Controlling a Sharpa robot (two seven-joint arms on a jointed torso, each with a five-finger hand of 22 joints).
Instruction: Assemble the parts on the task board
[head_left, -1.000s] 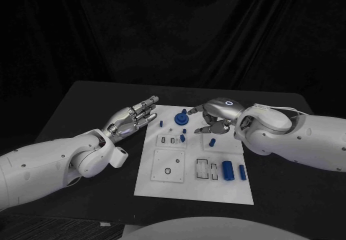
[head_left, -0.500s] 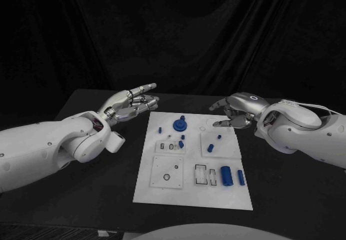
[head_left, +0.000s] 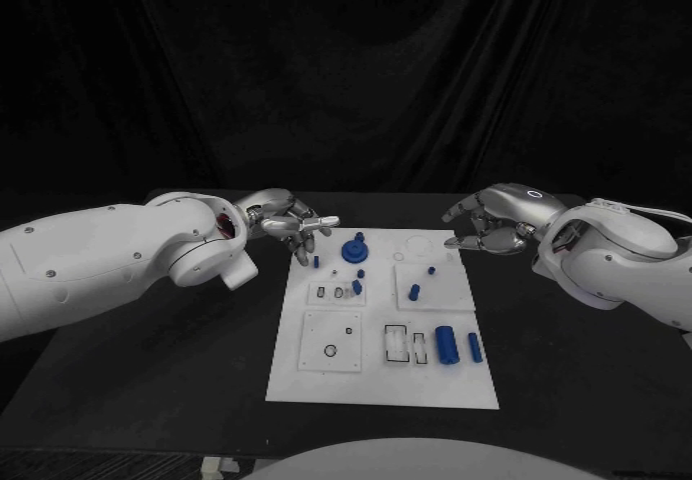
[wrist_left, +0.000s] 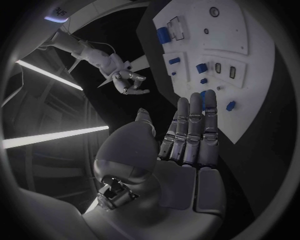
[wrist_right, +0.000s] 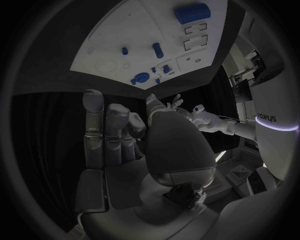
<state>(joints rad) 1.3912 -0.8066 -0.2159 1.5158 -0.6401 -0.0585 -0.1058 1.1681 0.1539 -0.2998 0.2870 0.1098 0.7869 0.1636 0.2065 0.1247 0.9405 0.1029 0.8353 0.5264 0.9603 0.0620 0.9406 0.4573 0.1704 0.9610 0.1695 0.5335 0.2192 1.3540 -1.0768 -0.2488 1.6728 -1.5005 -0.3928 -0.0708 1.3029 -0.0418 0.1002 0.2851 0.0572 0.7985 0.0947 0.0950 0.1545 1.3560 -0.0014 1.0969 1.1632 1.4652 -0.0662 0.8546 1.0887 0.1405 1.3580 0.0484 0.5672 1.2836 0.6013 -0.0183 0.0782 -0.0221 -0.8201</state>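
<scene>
Black table (head_left: 173, 330), white task board (head_left: 353, 375), both empty hands flanking its far end

Overall light: dim, with black drapes and the black table (head_left: 173, 340) swallowing most of it.
Brightest surface: the flat white rectangular task board (head_left: 339, 385), evenly lit, without glare.
Highlights: soft sheen on the white arm shells and silver fingers (wrist_left: 190, 132).
Wrist views: strong fisheye bending and a dark circular vignette; bright strip lights streak one rim.
</scene>
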